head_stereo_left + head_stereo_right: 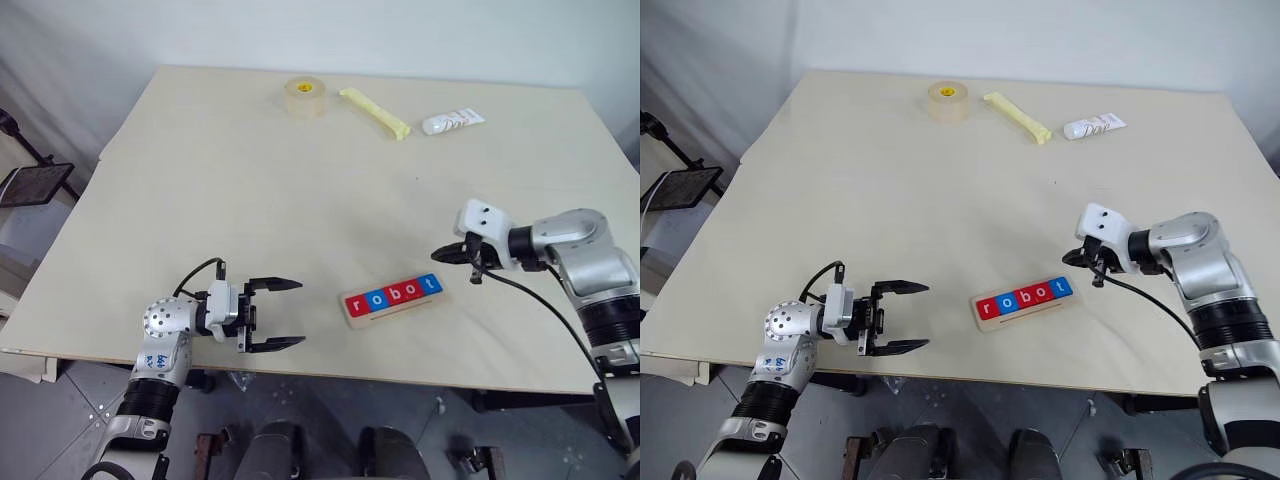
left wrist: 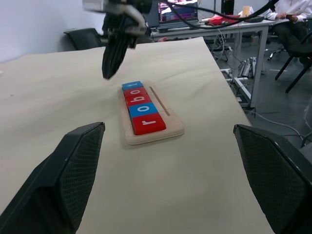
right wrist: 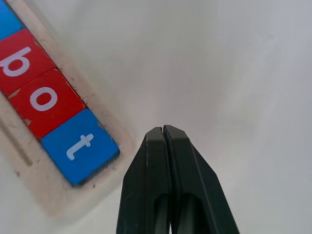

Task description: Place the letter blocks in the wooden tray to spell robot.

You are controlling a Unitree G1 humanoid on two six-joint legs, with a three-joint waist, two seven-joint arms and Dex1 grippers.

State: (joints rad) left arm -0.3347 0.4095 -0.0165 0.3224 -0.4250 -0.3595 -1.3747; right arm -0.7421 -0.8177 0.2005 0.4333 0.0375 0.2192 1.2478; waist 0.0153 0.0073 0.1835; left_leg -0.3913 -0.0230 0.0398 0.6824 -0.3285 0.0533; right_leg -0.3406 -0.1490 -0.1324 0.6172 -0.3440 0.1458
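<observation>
Right hand clenched and empty beside the wooden tray; left hand spread wide, empty.

table: pale wood, smooth, matt | wooden tray: light wood, matt, a bit rough at the edges | letter blocks: red and blue, smooth, little shine | right gripper: black plastic, smooth | left gripper fingers: black, bumpy mesh pads

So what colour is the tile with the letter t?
Blue, with a white letter: the t tile shows best in the right wrist view.
</observation>
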